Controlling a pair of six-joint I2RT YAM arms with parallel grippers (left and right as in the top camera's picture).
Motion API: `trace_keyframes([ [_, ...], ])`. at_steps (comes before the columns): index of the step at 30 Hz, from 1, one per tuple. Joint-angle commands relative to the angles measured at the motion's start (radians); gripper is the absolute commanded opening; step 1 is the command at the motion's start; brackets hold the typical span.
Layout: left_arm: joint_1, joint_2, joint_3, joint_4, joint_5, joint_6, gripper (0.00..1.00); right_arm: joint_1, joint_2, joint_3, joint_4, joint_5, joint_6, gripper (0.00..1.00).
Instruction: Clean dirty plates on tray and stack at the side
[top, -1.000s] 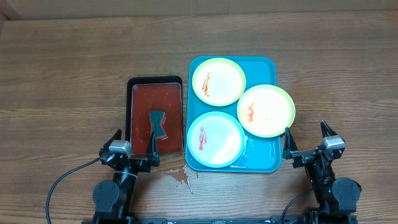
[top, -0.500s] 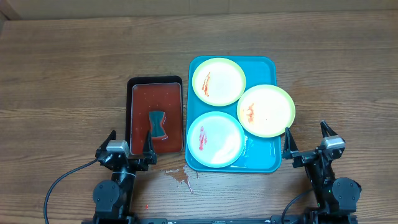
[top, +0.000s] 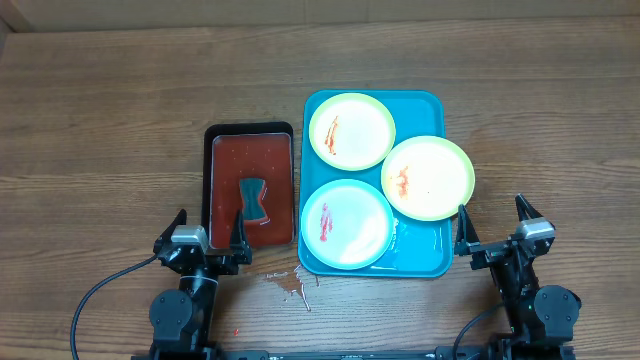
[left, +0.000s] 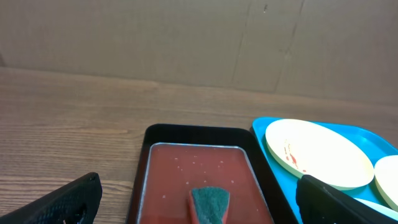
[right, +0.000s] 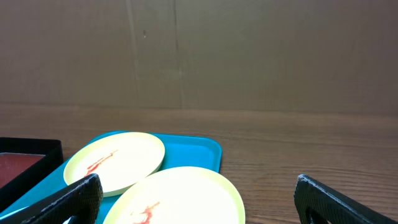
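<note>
Plates (top: 428, 178) — three, round and shallow, all lying flat on the tray (top: 425, 108), none on top of another.
- Far plate (top: 351, 130): yellow-green rim, at the tray's far-left corner, with an orange-red smear left of its centre.
- Right plate (top: 440, 185): yellow-green rim, at the middle of the tray's right edge and overhanging that rim; its orange smear is on the left half.
- Blue plate (top: 350, 228): light-blue rim, at the tray's near-left corner, with a red smear on its left half.
- The rims lie very close together; whether they touch cannot be told.

Tray: turquoise, rectangular, with a raised rim. It sits right of the table's (top: 100, 120) centre, toward the near edge.

Black tray (top: 250, 129): smaller, just beside the tray's left edge, filled with red liquid.

Sponge (top: 252, 199): dark teal, narrow in the middle, lying in the liquid in the black tray's near half.

Spill (top: 290, 285): red-brown marks on the table, just off the tray's near-left corner.

Left gripper (top: 211, 218): at the black tray's near edge, jaws spread wide, holding nothing. Its wrist view shows the sponge between the fingers (left: 59, 205).

Right gripper (top: 491, 215): just off the tray's near-right corner, jaws spread wide — empty. Its left finger stands close to the right plate's near rim.
</note>
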Motion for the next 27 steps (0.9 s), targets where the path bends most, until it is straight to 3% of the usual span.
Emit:
trace_keyframes([
  [1, -0.006, -0.011, -0.005, 0.001, -0.016, 0.018, 1.0, -0.005, 0.0, -0.01, 0.006, -0.001, 0.0, 1.0],
  [27, -0.006, -0.011, -0.005, 0.0, -0.006, 0.018, 1.0, -0.005, 0.0, -0.01, 0.005, -0.005, 0.005, 1.0],
])
